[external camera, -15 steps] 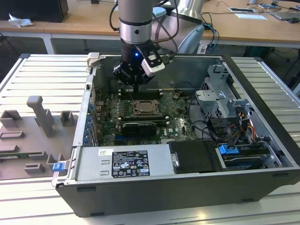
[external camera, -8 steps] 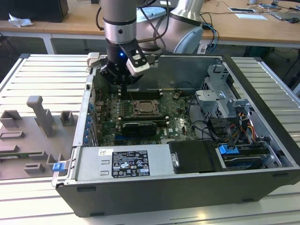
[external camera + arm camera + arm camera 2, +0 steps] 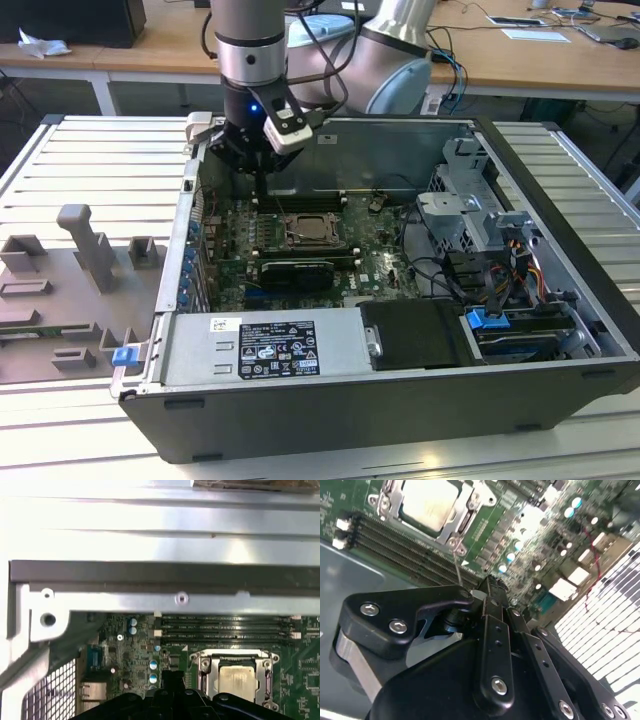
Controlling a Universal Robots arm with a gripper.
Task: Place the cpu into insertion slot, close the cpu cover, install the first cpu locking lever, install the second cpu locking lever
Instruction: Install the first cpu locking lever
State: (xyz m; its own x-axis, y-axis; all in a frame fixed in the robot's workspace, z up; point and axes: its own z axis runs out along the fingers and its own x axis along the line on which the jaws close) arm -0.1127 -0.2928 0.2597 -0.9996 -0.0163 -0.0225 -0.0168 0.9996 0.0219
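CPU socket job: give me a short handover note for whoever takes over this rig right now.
Gripper: shut, low over the board beside the insertion slot.
Cpu: seated in the slot, cpu cover down around it.
Done: placing, cover closing.
Left: both levers, it seems. One thin locking lever stands free, its end by the gripper's tip; it is not gripped. The other's state is unclear.

Arm point(image 3: 250, 35) upright, pincer point(image 3: 490, 586) pointing down, tips pressed together.
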